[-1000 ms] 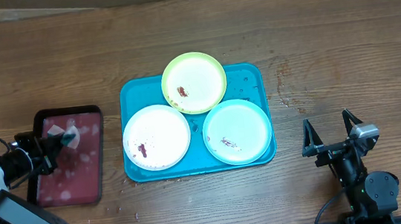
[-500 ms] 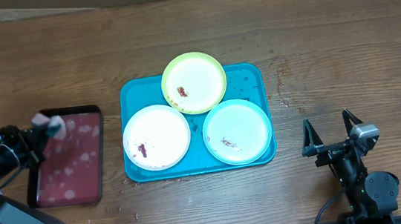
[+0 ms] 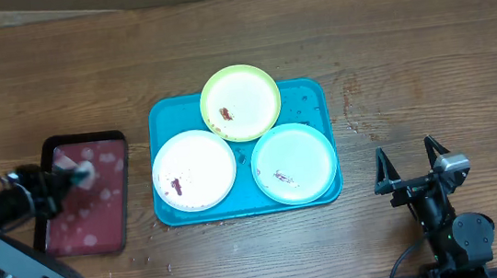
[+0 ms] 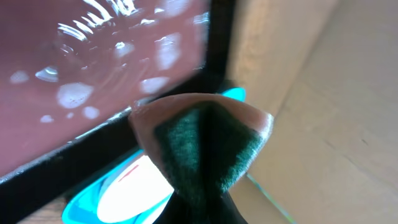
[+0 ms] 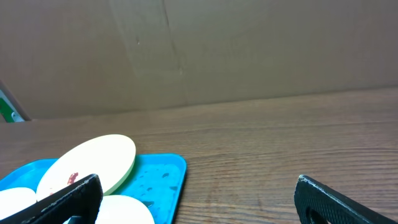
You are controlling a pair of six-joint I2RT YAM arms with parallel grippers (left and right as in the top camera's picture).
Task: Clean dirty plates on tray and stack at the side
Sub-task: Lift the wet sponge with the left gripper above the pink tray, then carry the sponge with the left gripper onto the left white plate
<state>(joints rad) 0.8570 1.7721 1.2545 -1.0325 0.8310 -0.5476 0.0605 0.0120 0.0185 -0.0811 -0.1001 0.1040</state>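
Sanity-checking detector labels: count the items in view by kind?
Plates: 3 (yellow-green plate, white plate, mint plate)
Trays: 2 (turquoise tray, dark red tray)
Sponge: 1
Total: 6

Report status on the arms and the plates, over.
Left gripper shut on sponge over red tray. Right gripper open, empty. Three plates on blue tray, all smeared. Nothing in the way.
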